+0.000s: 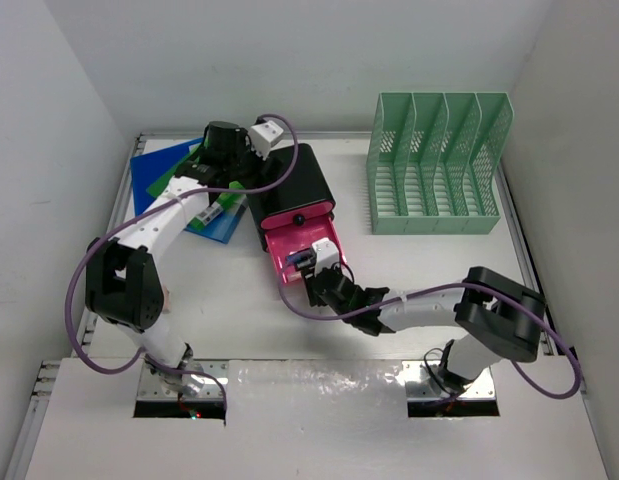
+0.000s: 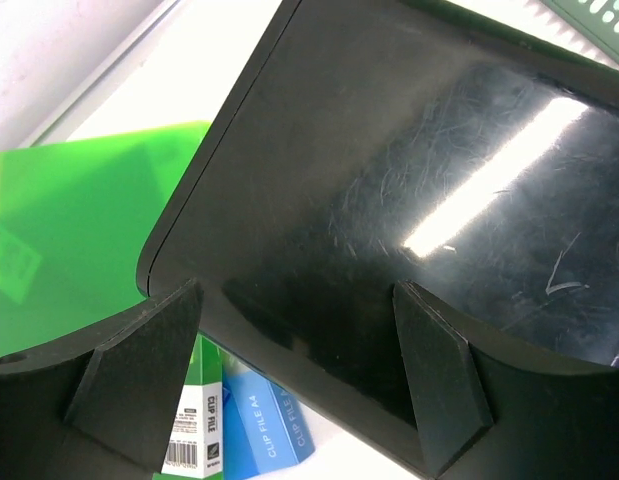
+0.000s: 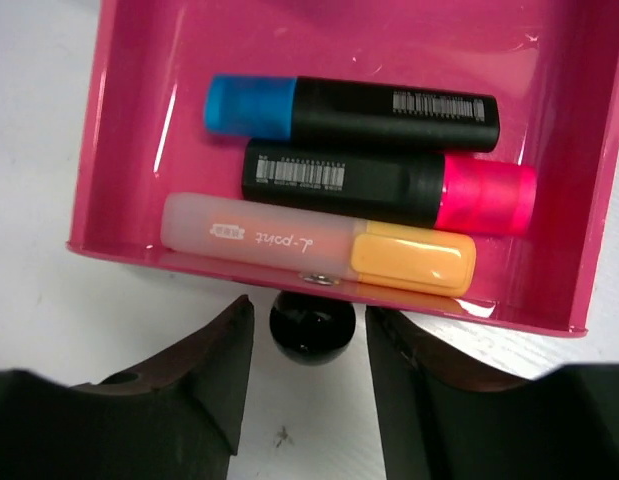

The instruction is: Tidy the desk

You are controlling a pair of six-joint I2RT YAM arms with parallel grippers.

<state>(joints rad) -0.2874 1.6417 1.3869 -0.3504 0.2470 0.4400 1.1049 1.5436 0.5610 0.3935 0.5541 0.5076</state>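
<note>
On the white desk (image 1: pixel 409 270) stands a black box (image 1: pixel 299 180) with its pink drawer (image 1: pixel 307 245) pulled out toward me. Three highlighters lie in the drawer (image 3: pixel 129 120): a blue-capped one (image 3: pixel 349 108), a pink-capped one (image 3: pixel 389 185) and an orange-capped one (image 3: pixel 319 245). My right gripper (image 3: pixel 309 305) is closing, its fingers on either side of the drawer's black knob (image 3: pixel 312 328) with a gap on each side. My left gripper (image 2: pixel 299 290) is open wide over the box's glossy top (image 2: pixel 419 150) at its rear left corner (image 1: pixel 251 172).
Blue (image 1: pixel 164 170) and green (image 1: pixel 189 180) clip files lie stacked left of the box, partly under my left arm. A mint-green mesh file rack (image 1: pixel 434 165) stands at the back right. Walls close in on both sides of the desk.
</note>
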